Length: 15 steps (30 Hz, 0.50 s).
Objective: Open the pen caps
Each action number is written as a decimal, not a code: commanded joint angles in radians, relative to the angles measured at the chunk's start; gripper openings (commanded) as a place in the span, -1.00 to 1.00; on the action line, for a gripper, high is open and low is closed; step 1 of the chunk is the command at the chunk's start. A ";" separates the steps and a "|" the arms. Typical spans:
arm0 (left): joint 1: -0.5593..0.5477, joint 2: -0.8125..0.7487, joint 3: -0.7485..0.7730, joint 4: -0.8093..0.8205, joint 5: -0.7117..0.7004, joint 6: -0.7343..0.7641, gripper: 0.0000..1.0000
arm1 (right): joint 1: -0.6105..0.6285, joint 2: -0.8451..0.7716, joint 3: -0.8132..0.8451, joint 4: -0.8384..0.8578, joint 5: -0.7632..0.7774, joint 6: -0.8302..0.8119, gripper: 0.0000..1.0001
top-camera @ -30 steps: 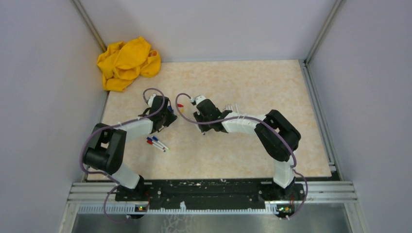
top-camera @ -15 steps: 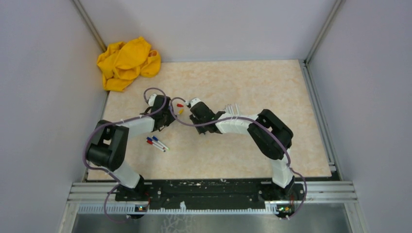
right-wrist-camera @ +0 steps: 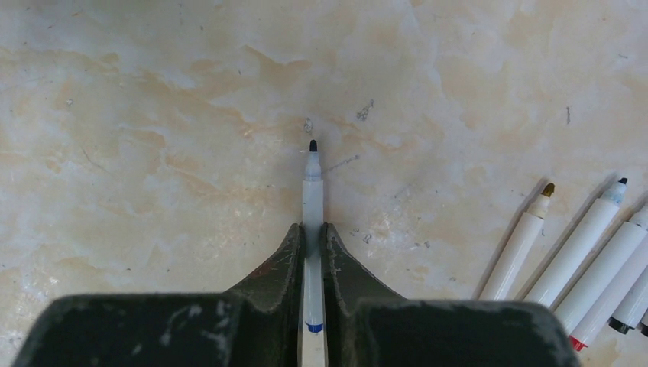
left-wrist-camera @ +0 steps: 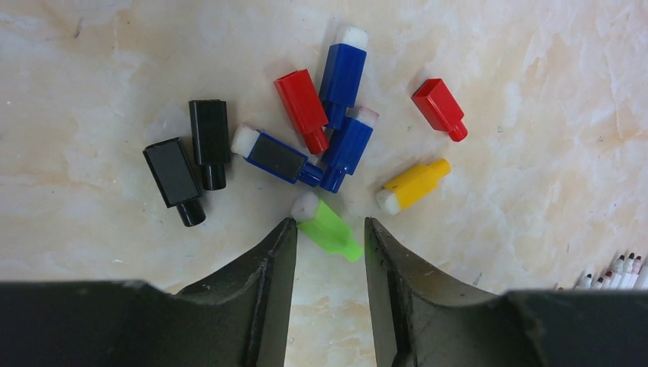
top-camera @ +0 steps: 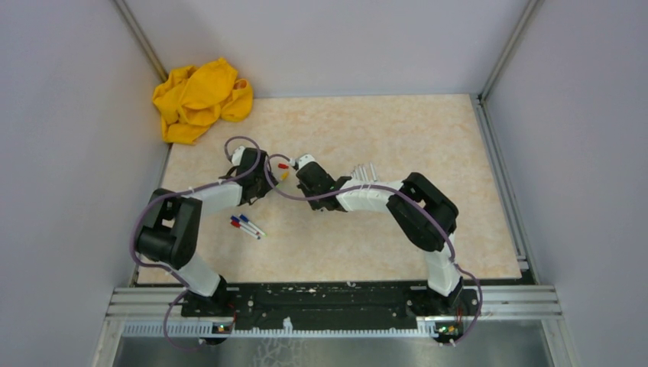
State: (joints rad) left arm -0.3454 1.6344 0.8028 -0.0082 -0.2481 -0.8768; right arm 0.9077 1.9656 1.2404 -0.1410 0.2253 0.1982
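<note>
Several loose pen caps lie in a heap on the table: two black point(left-wrist-camera: 187, 159), three blue point(left-wrist-camera: 342, 69), two red point(left-wrist-camera: 303, 105), one yellow point(left-wrist-camera: 413, 185) and one green point(left-wrist-camera: 330, 232). My left gripper point(left-wrist-camera: 330, 222) is open, and the green cap lies on the table between its fingertips, its white end against the left finger. My right gripper point(right-wrist-camera: 312, 227) is shut on an uncapped white marker point(right-wrist-camera: 312, 187) whose dark tip points away over bare table. In the top view the left gripper point(top-camera: 267, 176) and right gripper point(top-camera: 300, 165) are close together near a red cap point(top-camera: 283, 164).
A row of uncapped markers point(right-wrist-camera: 581, 252) lies right of my right gripper, also visible as markers point(top-camera: 365, 170) in the top view. Three capped pens point(top-camera: 246, 226) lie near the left arm. A yellow cloth point(top-camera: 200, 99) sits at the back left corner.
My right arm has slid left toward the left gripper and the cap heap. The left gripper has shifted only slightly.
</note>
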 commanded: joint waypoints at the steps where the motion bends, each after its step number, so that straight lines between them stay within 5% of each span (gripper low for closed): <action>1: 0.009 0.004 0.013 -0.046 -0.020 0.009 -0.10 | -0.004 0.009 0.012 -0.029 0.061 0.009 -0.94; 15: 0.010 -0.156 -0.001 -0.063 -0.030 0.007 -0.11 | -0.078 -0.039 -0.044 -0.037 0.098 0.024 -0.95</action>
State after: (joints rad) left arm -0.3401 1.5368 0.8032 -0.0509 -0.2623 -0.8768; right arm 0.8513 1.9606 1.2301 -0.1387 0.2848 0.2131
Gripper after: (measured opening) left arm 0.446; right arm 0.063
